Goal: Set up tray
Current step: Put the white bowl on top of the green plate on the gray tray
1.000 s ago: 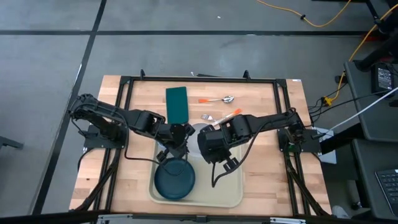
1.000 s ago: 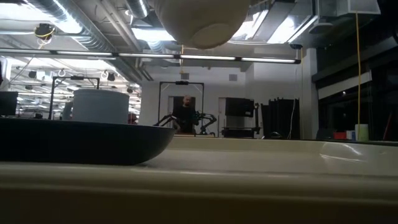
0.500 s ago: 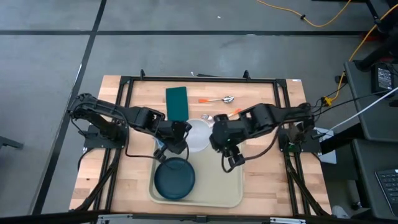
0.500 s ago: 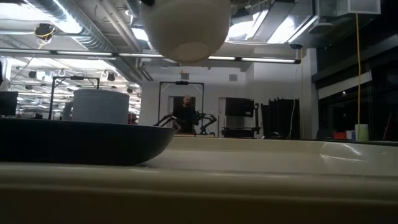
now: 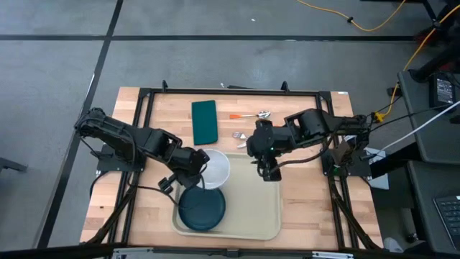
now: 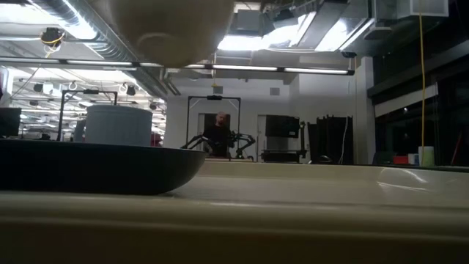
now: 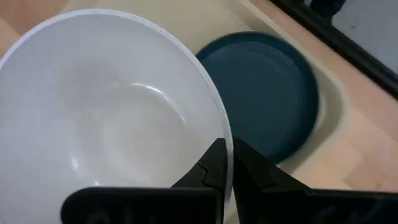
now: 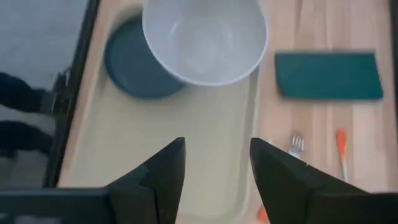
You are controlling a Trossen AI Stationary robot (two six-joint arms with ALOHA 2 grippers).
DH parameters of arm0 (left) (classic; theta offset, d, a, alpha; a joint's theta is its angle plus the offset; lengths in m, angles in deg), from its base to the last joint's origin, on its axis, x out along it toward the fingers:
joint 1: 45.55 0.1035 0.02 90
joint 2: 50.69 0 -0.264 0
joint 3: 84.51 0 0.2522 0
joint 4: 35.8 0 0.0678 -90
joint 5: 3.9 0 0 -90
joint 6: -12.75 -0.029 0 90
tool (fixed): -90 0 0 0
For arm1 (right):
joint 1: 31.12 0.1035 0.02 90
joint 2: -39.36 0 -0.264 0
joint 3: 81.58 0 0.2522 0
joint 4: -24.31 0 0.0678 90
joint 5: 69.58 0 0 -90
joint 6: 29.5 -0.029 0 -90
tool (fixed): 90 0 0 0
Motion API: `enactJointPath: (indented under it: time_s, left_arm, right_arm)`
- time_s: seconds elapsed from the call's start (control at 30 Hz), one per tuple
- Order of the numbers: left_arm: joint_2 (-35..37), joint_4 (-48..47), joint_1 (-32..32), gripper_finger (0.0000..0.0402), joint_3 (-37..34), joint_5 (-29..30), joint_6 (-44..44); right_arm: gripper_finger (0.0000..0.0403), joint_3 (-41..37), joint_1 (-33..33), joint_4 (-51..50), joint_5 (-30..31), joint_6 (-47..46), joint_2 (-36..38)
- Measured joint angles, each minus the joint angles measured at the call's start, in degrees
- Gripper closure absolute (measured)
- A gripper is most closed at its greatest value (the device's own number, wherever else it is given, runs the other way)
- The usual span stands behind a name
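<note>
The beige tray [image 5: 248, 208] lies at the table's near middle, with a dark blue plate [image 5: 202, 208] resting flat in its left half. A white bowl [image 5: 215, 167] hangs over the tray's far left corner, and its underside [image 6: 172, 29] shows high in the low view. My left gripper [image 5: 201, 170] is shut on the bowl; in its wrist view the plate [image 7: 267, 93] lies below. My right gripper [image 5: 267, 173] is open over the tray's far right part, apart from the bowl [image 8: 205, 40]. My left gripper [image 7: 227, 165] holds the white bowl by its rim [image 7: 225, 134], on the bowl's left side. The rim is pinched with one finger inside the bowl and one outside. The fingers come from the table's left. The bowl is lifted clear, mouth up, above tray and plate.
A dark green napkin [image 5: 204, 121] lies on the wood at the far side, also in the right wrist view [image 8: 328, 74]. A spoon [image 5: 253, 114], a fork [image 5: 240, 135] and orange-handled cutlery [image 8: 341, 152] lie right of it. The tray's right half is bare.
The bowl has passed from my right gripper to my left one and has moved toward the table's left, staying in the air. My right gripper has come away from it and drawn back toward the far right. My left gripper has moved left and slightly nearer with the bowl.
</note>
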Motion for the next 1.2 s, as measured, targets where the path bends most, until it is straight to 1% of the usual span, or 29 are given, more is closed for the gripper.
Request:
enactJointPath:
  time_s: [0.07, 0.13, 0.2, 0.3, 0.33, 0.4, 0.5, 0.63, 0.83, 0.93, 1.03, 1.2]
  left_arm:
    - [0.32, -0.33, -0.37, 0.0399, -0.03, -0.03, 0.94]
    - [0.91, -0.15, -0.67, 0.0399, -0.03, 0.01, 1.32]
    - [1.47, 0.11, -0.88, 0.0399, -0.02, 0.10, 1.70]
    - [1.51, 0.10, -0.90, 0.0399, -0.02, -0.06, 1.90]
    - [1.51, 0.07, -0.89, 0.0399, -0.02, -0.06, 1.89]
    - [1.51, 0.13, -0.86, 0.0399, -0.02, -0.14, 1.88]
    - [1.51, 0.15, -0.86, 0.0399, -0.02, -0.34, 1.89]
    - [1.53, 0.15, -0.88, 0.0399, -0.02, -0.44, 1.83]
    - [1.53, 0.86, -0.63, 0.0399, -0.02, -1.06, 0.76]
    - [1.53, 2.06, -0.36, 0.0399, -0.02, -1.42, 1.59]
    - [1.53, 4.04, -0.38, 0.0399, -0.02, -1.71, 1.89]
    - [1.53, 6.42, -0.38, 0.0399, -0.02, -3.63, 3.10]
  right_arm:
    - [0.0235, -0.04, -0.02, 3.94, -0.02, 0.61, 0.00]
    - [0.0263, -0.09, 0.00, 9.32, -2.23, 0.87, 0.00]
    - [0.0305, -0.09, 0.00, 14.60, -4.89, 1.60, 0.00]
    - [0.0379, -0.09, 0.04, 19.47, -7.53, 2.29, 0.15]
    - [0.0390, -0.09, 0.02, 19.50, -7.85, 3.09, 0.28]
    - [0.0390, -0.09, 0.02, 19.32, -6.24, 3.18, 0.79]
    - [0.0397, -0.09, 0.00, 17.88, -1.82, 2.70, 2.38]
    - [0.0397, -0.11, -0.65, 18.94, 3.32, 3.20, 6.67]
    - [0.0399, -0.09, -6.27, 23.33, 6.88, 5.21, 14.31]
    - [0.0400, -0.05, -9.56, 26.11, 5.86, 7.74, 17.26]
    - [0.0401, -0.06, -13.47, 26.68, 0.89, 9.52, 19.23]
    - [0.0401, -0.07, -20.04, 27.63, -5.01, 9.56, 20.75]
